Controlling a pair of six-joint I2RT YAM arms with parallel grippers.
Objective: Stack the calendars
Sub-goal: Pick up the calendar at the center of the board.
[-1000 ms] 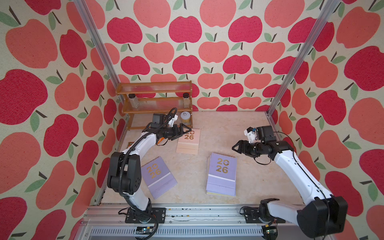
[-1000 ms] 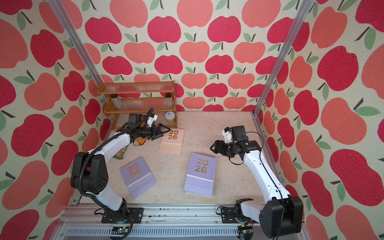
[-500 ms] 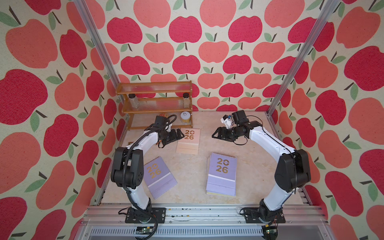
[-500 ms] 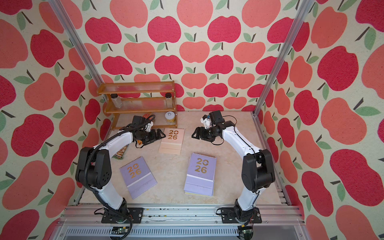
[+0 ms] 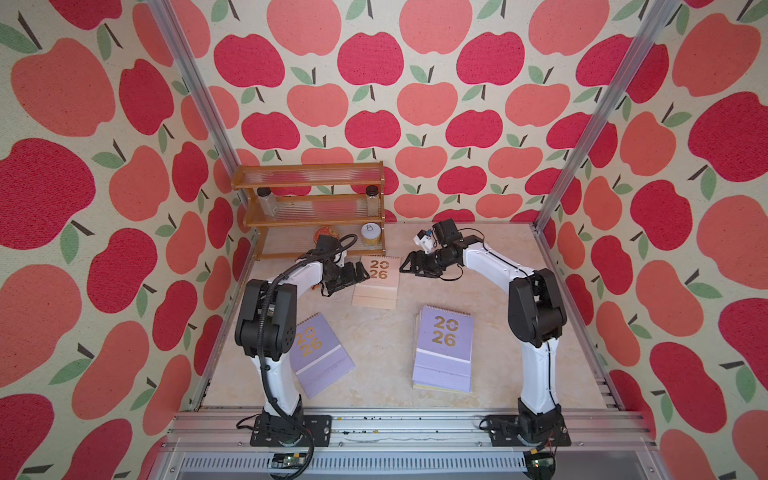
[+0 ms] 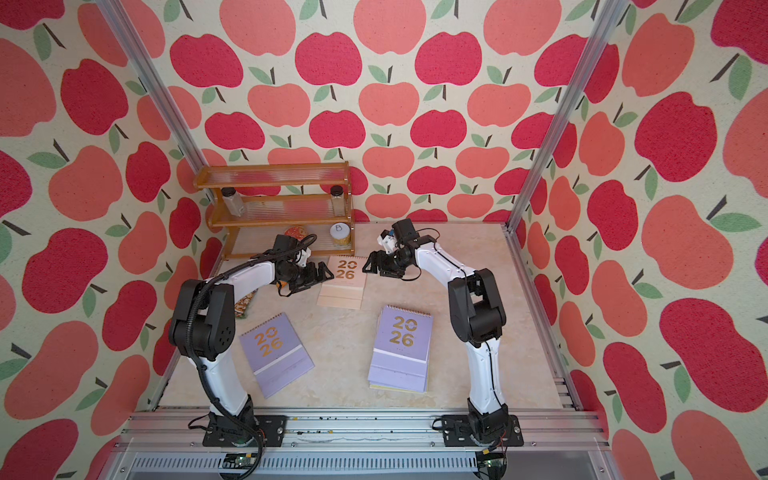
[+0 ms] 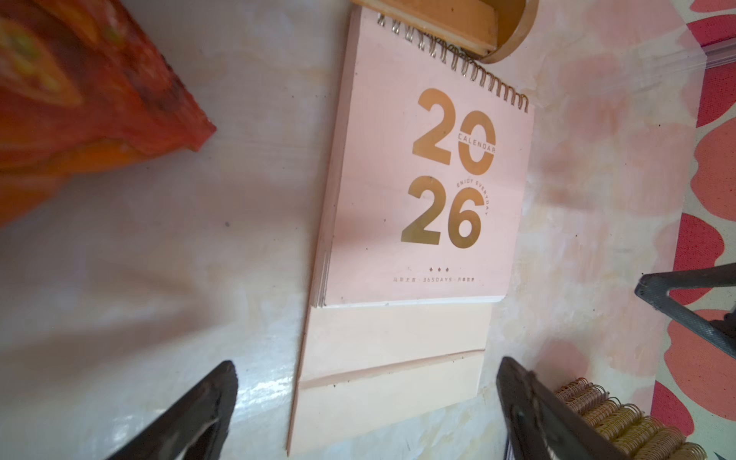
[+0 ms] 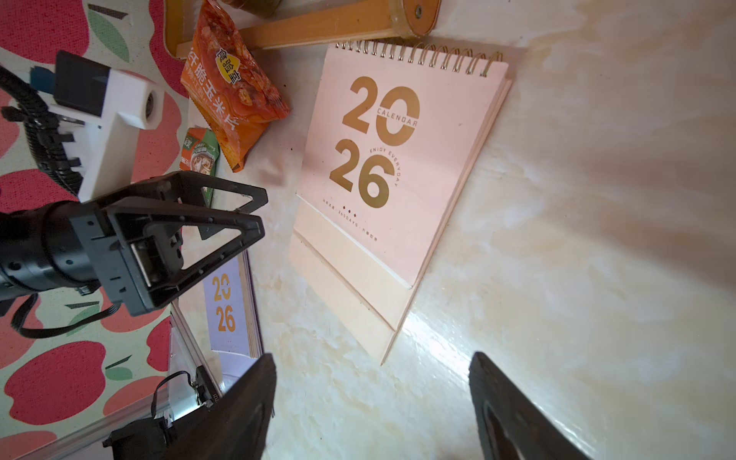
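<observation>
Grippers, two, both empty: we list the left gripper (image 5: 360, 272) with fingers spread wide and the right gripper (image 5: 405, 266) likewise parted, clamped on nothing. Just outside the left gripper sits an orange packet (image 7: 79, 99). Between the two sets of fingertips, just ahead of each, the pink calendar (image 5: 376, 282) lies flat with its spiral end at the foot of the rack (image 5: 311, 167). Risks, as we judge them: the arms converging on one item may knock each other; fingers may skid off the flat cover or pinch only the top leaves, so it fans open; the rack foot may snag the spiral. Behind the left gripper, toward its base, lies a lone lilac calendar (image 5: 320, 357); behind the right gripper lies the stack (image 5: 444, 349), lilac on top. Rack contents: two jars (image 5: 266, 201) on the middle shelf, a tin (image 5: 326, 232) and a white-lidded jar (image 5: 370, 233) below.
</observation>
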